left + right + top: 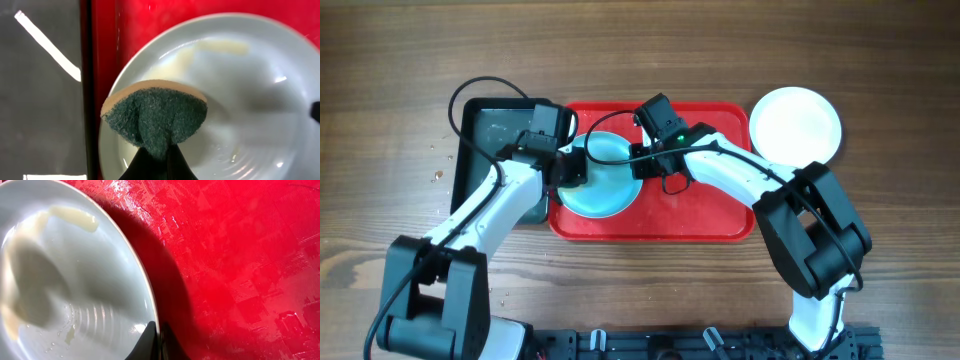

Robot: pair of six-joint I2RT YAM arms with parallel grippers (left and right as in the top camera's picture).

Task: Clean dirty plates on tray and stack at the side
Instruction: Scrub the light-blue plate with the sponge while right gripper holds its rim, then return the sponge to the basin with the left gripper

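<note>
Just right of the black tray (pixel 480 150), the left gripper (pixel 157 157) is clamped on a folded green sponge (pixel 155 115) held over a pale turquoise plate (pixel 605 195). This plate lies at the left end of the red tray (pixel 705 215), with a yellowish smear (pixel 220 47) near its rim. The right gripper (pixel 156 342), drawn narrow, pinches that plate's rim, and a white plate (pixel 797 124) rests on the table (pixel 880 60) just beyond the tray's right corner.

Left arm (pixel 495 205) and right arm (pixel 730 175) crowd the tray's (pixel 720 222) left; near-right corner (bare red) open.
</note>
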